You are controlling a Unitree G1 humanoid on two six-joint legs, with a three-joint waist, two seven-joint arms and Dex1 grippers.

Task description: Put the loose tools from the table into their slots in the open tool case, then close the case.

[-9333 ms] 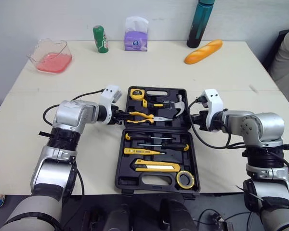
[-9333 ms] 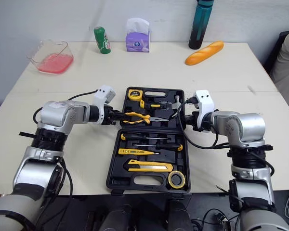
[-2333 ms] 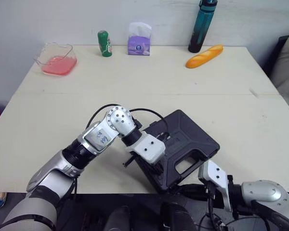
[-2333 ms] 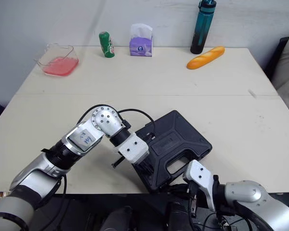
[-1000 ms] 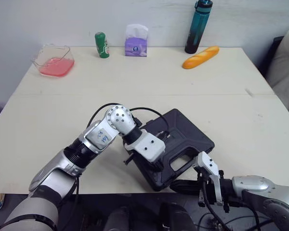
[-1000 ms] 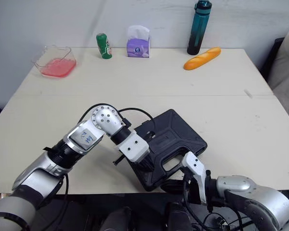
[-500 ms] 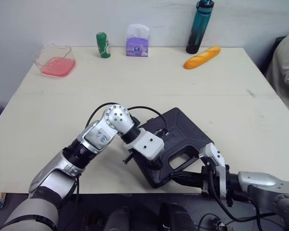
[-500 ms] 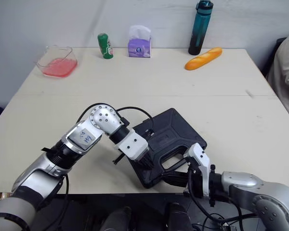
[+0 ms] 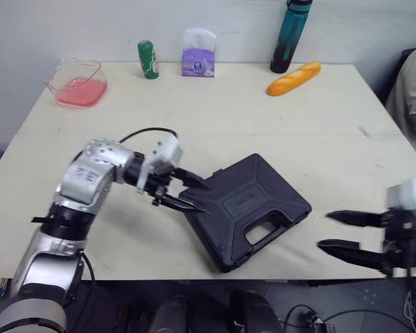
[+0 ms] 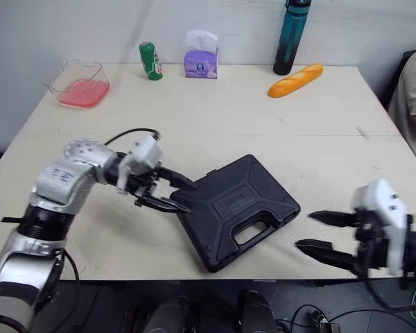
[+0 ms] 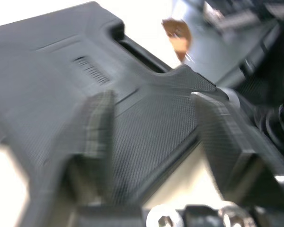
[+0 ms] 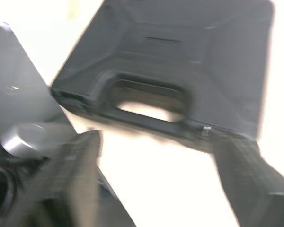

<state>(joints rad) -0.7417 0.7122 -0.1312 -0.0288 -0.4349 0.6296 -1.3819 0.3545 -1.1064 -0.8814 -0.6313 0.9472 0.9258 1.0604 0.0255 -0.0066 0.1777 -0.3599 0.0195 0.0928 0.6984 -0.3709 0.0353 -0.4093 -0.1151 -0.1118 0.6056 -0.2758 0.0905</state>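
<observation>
The black tool case (image 9: 246,208) lies closed and skewed near the table's front edge, its handle toward the front right. My left gripper (image 9: 204,197) is open at the case's left corner, its two fingers spread over the lid's edge with nothing held. In the left wrist view the textured lid (image 11: 146,123) shows between the fingers (image 11: 97,127). My right gripper (image 9: 324,230) is open off to the right of the case, clear of it and pointing at its handle side. The right wrist view looks at the case handle (image 12: 146,94).
Along the far edge stand a pink container (image 9: 76,82), a green bottle (image 9: 147,58), a purple tissue pack (image 9: 197,52), a teal bottle (image 9: 291,36) and a bread loaf (image 9: 293,78). A person's sleeve (image 9: 412,90) shows at the right.
Both grippers have opened. The left one drew back from the lid to the case's left corner; the right one swung out to the right, away from the handle.
</observation>
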